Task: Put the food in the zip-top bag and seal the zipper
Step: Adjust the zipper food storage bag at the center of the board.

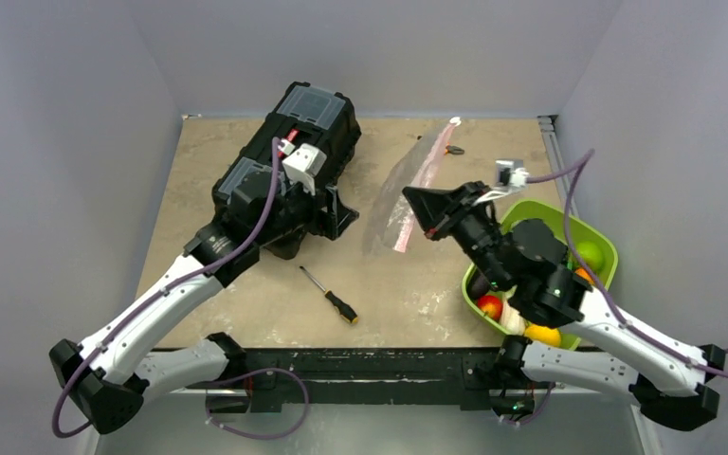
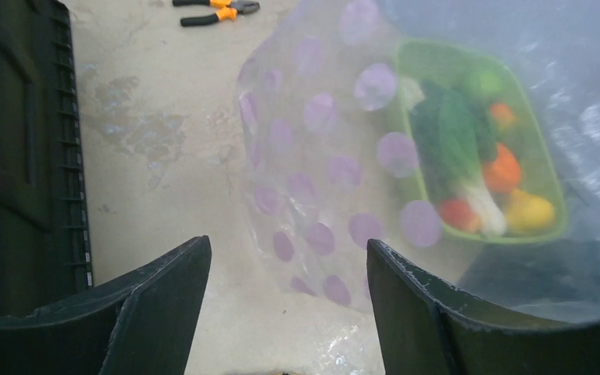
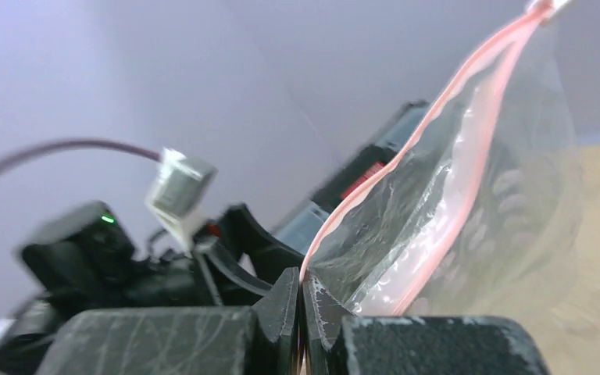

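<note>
Nearby, black toolbox point(image 1: 318, 123) flanks the zip-top bag point(image 1: 398, 190); screwdriver point(image 1: 330, 295) lies apart.

No words or numbers can be read in any view. The black toolbox point(image 1: 327, 118) in the upper left has a small red label point(image 1: 293, 134), too tiny to read.

walls point(image 1: 370, 47): plain pale lilac-grey at 9, 12 and 3 o'clock | tabletop point(image 1: 417, 294): mottled beige, worn | light: soft, even
</note>
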`<state>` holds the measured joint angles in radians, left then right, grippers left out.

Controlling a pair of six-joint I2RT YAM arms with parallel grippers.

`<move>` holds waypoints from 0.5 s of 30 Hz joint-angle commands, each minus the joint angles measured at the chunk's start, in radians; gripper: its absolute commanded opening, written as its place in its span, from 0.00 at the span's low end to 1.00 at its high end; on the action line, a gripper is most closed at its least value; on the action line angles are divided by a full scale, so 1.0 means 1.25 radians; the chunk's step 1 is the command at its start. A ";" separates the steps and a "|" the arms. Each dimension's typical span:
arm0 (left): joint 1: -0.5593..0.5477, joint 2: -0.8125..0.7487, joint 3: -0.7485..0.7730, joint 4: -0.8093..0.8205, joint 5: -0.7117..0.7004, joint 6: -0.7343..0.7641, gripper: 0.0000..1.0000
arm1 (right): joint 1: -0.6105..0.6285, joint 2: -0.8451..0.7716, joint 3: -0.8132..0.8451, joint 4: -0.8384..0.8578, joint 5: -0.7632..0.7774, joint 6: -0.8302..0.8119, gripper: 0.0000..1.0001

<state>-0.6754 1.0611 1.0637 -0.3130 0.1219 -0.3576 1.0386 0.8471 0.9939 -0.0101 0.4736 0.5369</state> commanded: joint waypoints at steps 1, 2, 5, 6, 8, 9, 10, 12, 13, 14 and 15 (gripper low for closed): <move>0.002 -0.090 -0.008 0.038 -0.072 0.088 0.73 | -0.003 -0.070 -0.018 -0.011 -0.068 0.083 0.00; 0.002 -0.102 -0.010 0.038 -0.088 0.103 0.73 | -0.003 -0.085 -0.058 0.009 -0.083 0.100 0.00; -0.001 -0.129 -0.014 0.029 -0.136 0.146 0.73 | -0.018 -0.103 -0.159 0.034 -0.104 0.191 0.00; -0.004 -0.132 -0.019 0.030 -0.149 0.158 0.73 | -0.029 -0.106 -0.184 0.021 -0.107 0.228 0.00; -0.023 -0.121 -0.022 0.034 -0.167 0.178 0.73 | -0.060 -0.119 -0.246 0.018 -0.139 0.284 0.00; -0.031 -0.108 -0.011 0.026 -0.169 0.175 0.73 | -0.077 -0.133 -0.282 0.020 -0.155 0.304 0.00; -0.039 -0.090 0.008 0.008 -0.162 0.160 0.73 | -0.095 -0.144 -0.316 0.012 -0.164 0.326 0.00; -0.046 -0.036 0.100 -0.053 -0.109 0.125 0.74 | -0.138 -0.170 -0.381 -0.009 -0.174 0.349 0.00; -0.046 0.002 0.153 -0.078 -0.061 0.111 0.73 | -0.158 -0.178 -0.399 -0.029 -0.168 0.349 0.00; -0.048 0.048 0.200 -0.134 -0.030 0.099 0.73 | -0.171 -0.177 -0.407 -0.063 -0.151 0.337 0.00; -0.050 0.074 0.235 -0.160 -0.004 0.095 0.72 | -0.173 -0.166 -0.401 -0.090 -0.135 0.319 0.00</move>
<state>-0.7261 1.0180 1.1648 -0.3923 -0.0093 -0.2020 0.8680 0.6689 0.5026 -0.0433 0.2893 0.8902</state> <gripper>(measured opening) 0.730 0.004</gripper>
